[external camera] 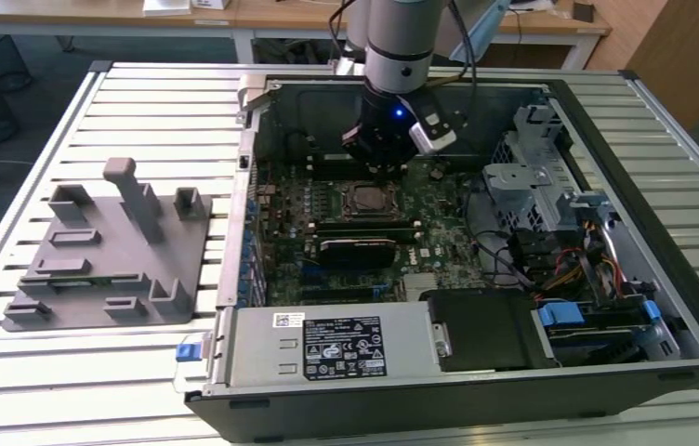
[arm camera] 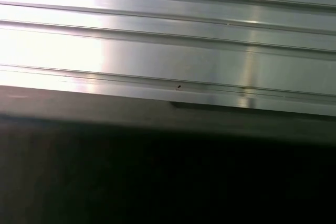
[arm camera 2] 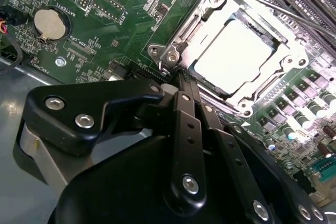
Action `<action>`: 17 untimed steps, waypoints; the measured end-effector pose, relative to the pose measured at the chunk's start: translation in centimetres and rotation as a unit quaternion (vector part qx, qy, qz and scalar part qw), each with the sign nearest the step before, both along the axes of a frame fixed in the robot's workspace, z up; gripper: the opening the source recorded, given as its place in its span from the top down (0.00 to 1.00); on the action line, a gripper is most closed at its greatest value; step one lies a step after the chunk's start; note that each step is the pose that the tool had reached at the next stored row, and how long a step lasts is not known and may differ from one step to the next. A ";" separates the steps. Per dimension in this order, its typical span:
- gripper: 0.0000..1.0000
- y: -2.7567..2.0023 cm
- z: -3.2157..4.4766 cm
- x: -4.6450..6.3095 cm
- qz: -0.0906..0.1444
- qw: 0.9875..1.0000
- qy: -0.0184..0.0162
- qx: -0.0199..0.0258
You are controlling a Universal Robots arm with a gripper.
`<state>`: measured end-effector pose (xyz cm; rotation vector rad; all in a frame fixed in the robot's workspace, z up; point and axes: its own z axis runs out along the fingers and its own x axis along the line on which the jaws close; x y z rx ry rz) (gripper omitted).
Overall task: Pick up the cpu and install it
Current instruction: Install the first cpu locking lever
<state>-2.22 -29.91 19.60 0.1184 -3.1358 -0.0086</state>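
Cpu point(arm camera 2: 237, 56) is sitting flat inside the socket point(arm camera 2: 286, 59) on the motherboard point(arm camera 2: 131, 3), pale silver top facing up, metal frame running round its rim; judging by that, the placing looks done already. Gripper point(arm camera 2: 178, 80) is hanging just beside the socket's near corner in the second wrist view, not touching the chip, fingers point(arm camera 2: 187, 129) pressing together with nothing between them, so clenched and empty. Chip is lying just beyond the fingertips, roughly along the line the fingers are pointing. Being square, it has no real long axis.

In the exterior view the gripper point(external camera: 378, 167) is hovering inside the open computer case point(external camera: 697, 307), above the board and a little behind the socket point(external camera: 368, 197). Coin battery point(arm camera 2: 48, 23) is sitting well apart from the socket. Grey plastic tray point(external camera: 101, 269) with upright posts is standing outside the case toward the exterior view's left, on the slatted metal table point(external camera: 77, 381). Nothing is standing between fingertips and chip.
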 end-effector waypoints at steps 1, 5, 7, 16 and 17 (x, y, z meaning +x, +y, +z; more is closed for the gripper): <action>0.89 -0.01 -0.04 0.0 0.000 1.000 0.000 0.000; 0.89 -0.02 -0.11 0.0 0.000 1.000 0.001 0.003; 0.89 -0.01 -0.12 0.1 0.000 1.000 0.001 0.007; 0.89 0.00 0.73 0.1 0.000 1.000 0.001 0.009; 0.89 0.00 0.81 0.1 0.000 1.000 0.001 0.009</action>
